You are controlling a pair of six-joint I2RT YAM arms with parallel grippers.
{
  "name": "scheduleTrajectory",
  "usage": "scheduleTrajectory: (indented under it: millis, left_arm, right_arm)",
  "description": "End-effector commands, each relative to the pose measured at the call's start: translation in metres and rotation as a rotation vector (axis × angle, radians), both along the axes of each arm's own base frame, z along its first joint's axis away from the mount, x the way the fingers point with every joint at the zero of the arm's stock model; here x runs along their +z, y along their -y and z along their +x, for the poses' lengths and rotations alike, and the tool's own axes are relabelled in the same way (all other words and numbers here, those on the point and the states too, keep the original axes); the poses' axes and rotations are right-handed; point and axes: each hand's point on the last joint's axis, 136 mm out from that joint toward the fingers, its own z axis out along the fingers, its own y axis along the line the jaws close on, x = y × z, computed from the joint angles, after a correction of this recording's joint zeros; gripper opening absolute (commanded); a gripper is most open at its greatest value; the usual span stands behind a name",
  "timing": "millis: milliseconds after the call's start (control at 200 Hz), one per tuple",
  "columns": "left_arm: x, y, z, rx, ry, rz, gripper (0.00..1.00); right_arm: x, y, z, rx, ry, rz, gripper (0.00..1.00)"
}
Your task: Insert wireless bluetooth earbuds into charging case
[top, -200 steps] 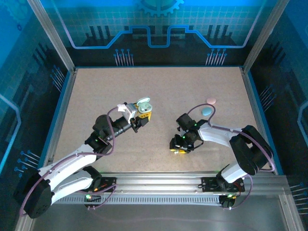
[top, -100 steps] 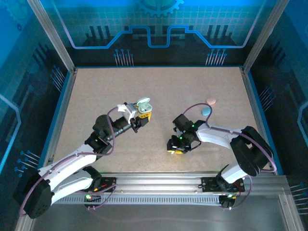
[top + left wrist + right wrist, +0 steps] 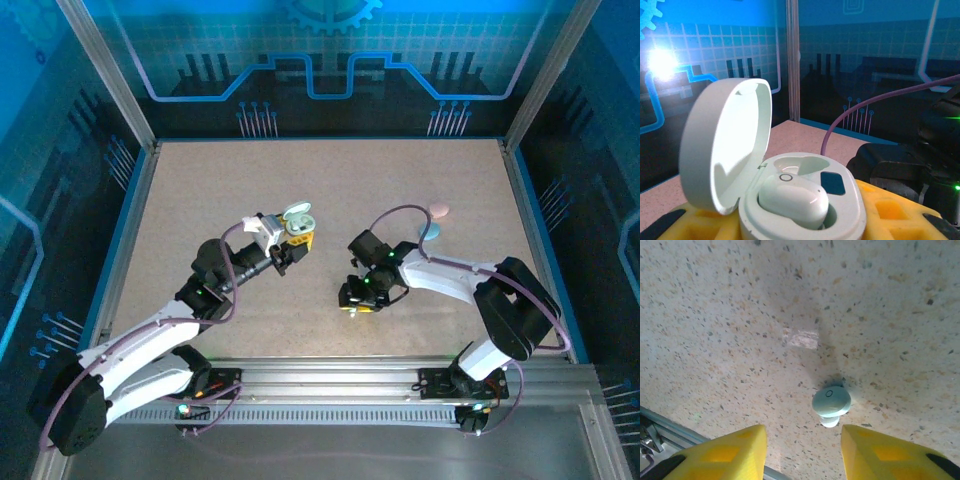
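Yellow-fingered right gripper (image 3: 802,452) has slid left and hangs empty, jaws apart, above loose earbud (image 3: 831,402) on table (image 3: 200,190). Left gripper (image 3: 299,237) apparently clamps open charging case (image 3: 805,220); seated earbud (image 3: 792,200) inside. Pickup looks next.
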Motion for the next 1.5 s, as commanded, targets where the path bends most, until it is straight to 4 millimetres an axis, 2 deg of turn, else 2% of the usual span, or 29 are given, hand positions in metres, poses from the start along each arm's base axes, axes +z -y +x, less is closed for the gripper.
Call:
scheduleTrajectory:
  millis: [0,235,485,976,1496]
  left_arm:
    - [0.007,-0.003,-0.003,0.015,0.032,-0.014,0.35]
    - [0.007,-0.006,-0.004,0.027,0.039,-0.012,0.35]
    - [0.007,-0.008,-0.004,0.035,0.041,-0.011,0.35]
    - [0.005,-0.008,-0.004,0.037,0.036,-0.008,0.36]
    - [0.007,-0.007,-0.004,0.034,0.032,-0.011,0.35]
  right_arm:
    - [-0.008,0.008,-0.005,-0.018,-0.034,-0.081,0.46]
    - [-0.018,0.001,-0.002,-0.011,-0.063,-0.099,0.45]
    - [-0.019,-0.011,0.006,0.035,-0.054,-0.102,0.4]
    - [-0.021,-0.009,0.0,0.157,-0.052,-0.199,0.36]
    - [-0.024,-0.005,0.004,0.232,-0.04,-0.297,0.33]
